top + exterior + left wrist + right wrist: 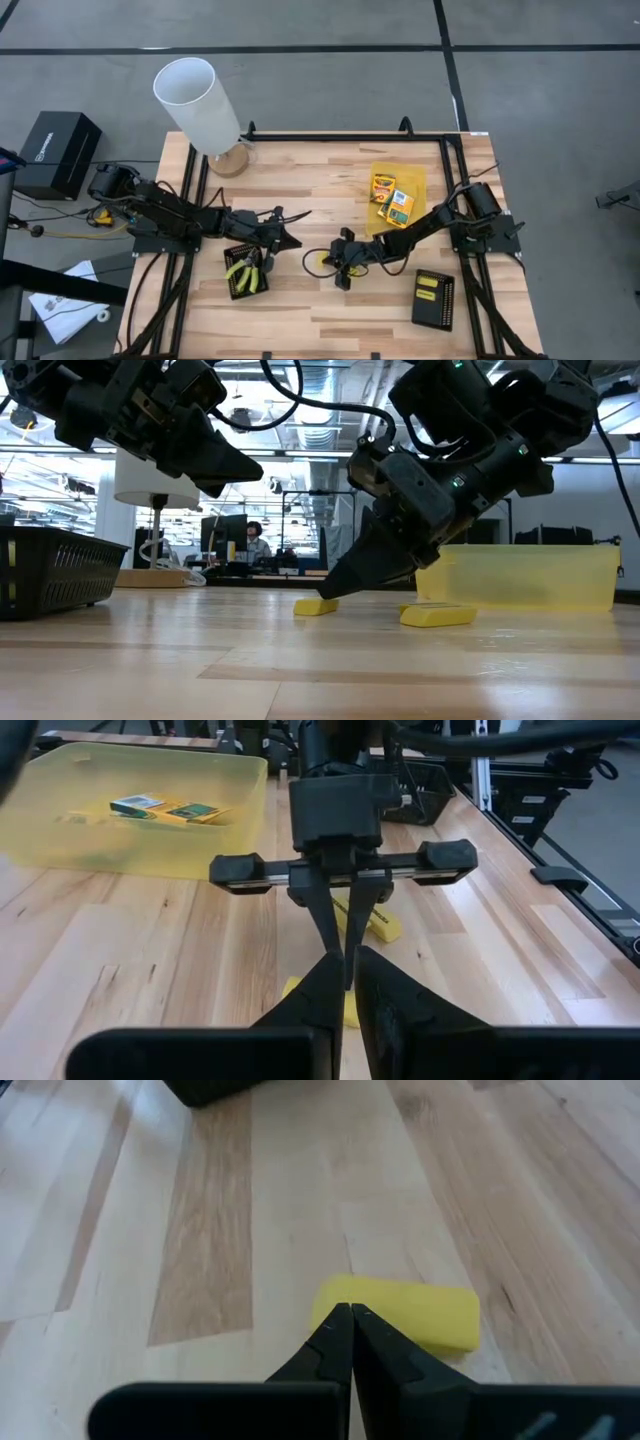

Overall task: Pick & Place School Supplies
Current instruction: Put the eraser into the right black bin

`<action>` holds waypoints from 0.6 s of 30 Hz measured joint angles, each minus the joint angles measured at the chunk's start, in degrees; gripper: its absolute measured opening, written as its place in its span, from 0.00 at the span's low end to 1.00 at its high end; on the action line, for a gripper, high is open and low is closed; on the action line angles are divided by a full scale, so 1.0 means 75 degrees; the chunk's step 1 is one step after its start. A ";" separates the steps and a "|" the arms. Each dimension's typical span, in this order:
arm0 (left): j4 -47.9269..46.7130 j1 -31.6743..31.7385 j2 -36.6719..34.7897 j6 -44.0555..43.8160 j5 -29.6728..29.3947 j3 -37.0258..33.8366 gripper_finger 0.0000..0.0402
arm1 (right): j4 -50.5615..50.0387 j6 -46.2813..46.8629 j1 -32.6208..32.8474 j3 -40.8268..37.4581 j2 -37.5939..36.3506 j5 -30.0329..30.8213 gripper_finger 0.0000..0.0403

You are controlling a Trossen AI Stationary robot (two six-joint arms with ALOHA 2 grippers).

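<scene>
sticks: we see two yellow sticks [438, 616] on counter [330, 320] at centre. right pincer [350, 1316] pressed together, empty, tips low just beside nearest stick [405, 1312], its long axis across pincer's line. left pincer [345, 982] pressed together, empty, hovering higher, farther off.

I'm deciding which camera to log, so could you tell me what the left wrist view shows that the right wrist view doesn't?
Only the left wrist view shows the translucent yellow tray with printed boxes inside, a second yellow stick, and the right gripper head-on, jaws shut. Only the right wrist view shows one yellow stick close up, touching the shut right jaws. Both share the wooden table.
</scene>
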 joint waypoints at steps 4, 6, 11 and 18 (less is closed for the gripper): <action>-0.0001 0.0000 0.0000 -0.0001 0.0006 0.0000 0.05 | -0.0043 0.0066 0.0000 0.0000 0.0000 -0.0037 0.00; -0.0004 0.0000 0.0000 0.0000 0.0023 0.0000 0.05 | -0.0215 0.0221 -0.0003 0.0007 -0.0007 -0.0048 0.00; -0.0004 0.0000 0.0000 -0.0003 0.0020 0.0000 0.05 | -0.0463 0.0344 0.0003 0.0006 -0.0012 -0.0087 0.00; -0.0010 0.0000 0.0000 -0.0024 0.0150 0.0000 0.05 | -0.0551 0.0405 -0.0006 0.0003 -0.0003 -0.0198 0.00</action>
